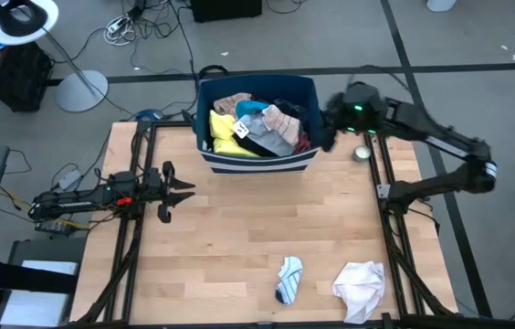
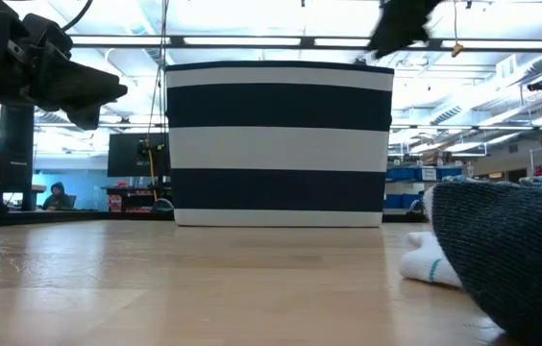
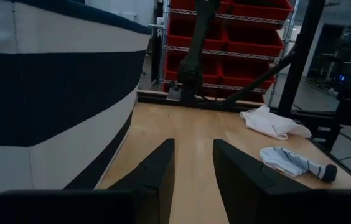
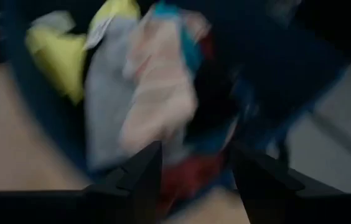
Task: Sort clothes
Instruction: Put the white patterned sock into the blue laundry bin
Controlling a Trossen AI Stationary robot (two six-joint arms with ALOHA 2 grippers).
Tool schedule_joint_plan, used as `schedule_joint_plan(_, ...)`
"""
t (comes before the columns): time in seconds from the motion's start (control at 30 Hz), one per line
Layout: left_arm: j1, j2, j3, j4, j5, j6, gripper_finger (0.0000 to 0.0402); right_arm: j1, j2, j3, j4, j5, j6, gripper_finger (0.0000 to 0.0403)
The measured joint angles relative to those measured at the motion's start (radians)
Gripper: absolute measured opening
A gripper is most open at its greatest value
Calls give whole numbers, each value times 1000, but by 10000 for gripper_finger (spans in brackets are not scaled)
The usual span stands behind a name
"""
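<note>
While left gripper (image 1: 184, 189) waits open beside bin (image 1: 256, 160), right gripper (image 1: 328, 123) hovers at bin's rim, fingers parted, holding nothing; clothes (image 1: 257, 126) heaped inside.

Both arms are showing dark, near-black casings built of jointed segments. The left arm (image 1: 102, 195) is carrying a small red marking and ending in a left gripper (image 1: 183, 191) with two tapered black fingers (image 3: 154, 177). The right arm (image 1: 422, 132) is glowing with a green light near its wrist.
</note>
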Motion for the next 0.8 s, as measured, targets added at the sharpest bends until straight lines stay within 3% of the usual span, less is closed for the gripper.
schedule_joint_plan(0.17, 0, 0, 0, 1, 0, 0, 115, 114, -123, -1, -258, -104, 198, 188)
schedule_joint_plan(0.33, 0, 0, 0, 1, -1, 0, 115, 383, -191, -120, -276, -58, 309, 180)
schedule_joint_plan(0.57, 0, 0, 0, 1, -2, 0, 115, 683, -156, -397, -17, -5, 356, 171)
schedule_joint_plan(0.8, 0, 0, 0, 1, -3, 0, 115, 763, -13, -588, 281, -10, 281, 171)
